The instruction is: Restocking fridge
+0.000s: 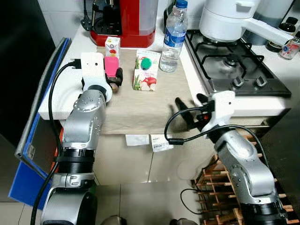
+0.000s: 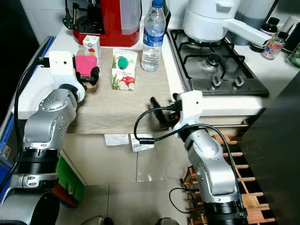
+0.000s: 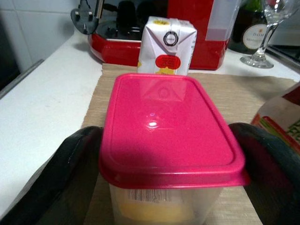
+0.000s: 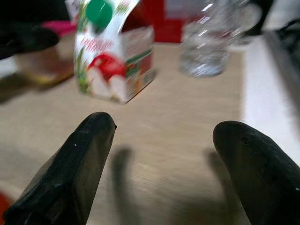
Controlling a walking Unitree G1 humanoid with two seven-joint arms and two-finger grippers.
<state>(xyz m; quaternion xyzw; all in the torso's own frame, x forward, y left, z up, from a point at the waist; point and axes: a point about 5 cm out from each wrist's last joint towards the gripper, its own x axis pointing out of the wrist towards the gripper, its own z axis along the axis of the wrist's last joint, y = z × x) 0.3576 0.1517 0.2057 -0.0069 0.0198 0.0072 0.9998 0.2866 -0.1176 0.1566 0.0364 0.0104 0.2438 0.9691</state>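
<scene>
Left gripper fingers clasp upright pink-lidded container, long axis pointing away.

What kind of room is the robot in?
It looks like a home kitchen. There is a black gas hob with burners set into the white counter, a red coffee machine against the tiled wall, and a clear plastic water bottle with a blue cap nearby.

carton left of bottle

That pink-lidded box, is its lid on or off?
On. The pink lid sits flat and flush over the clear box, between the left end effector fingers.
</scene>
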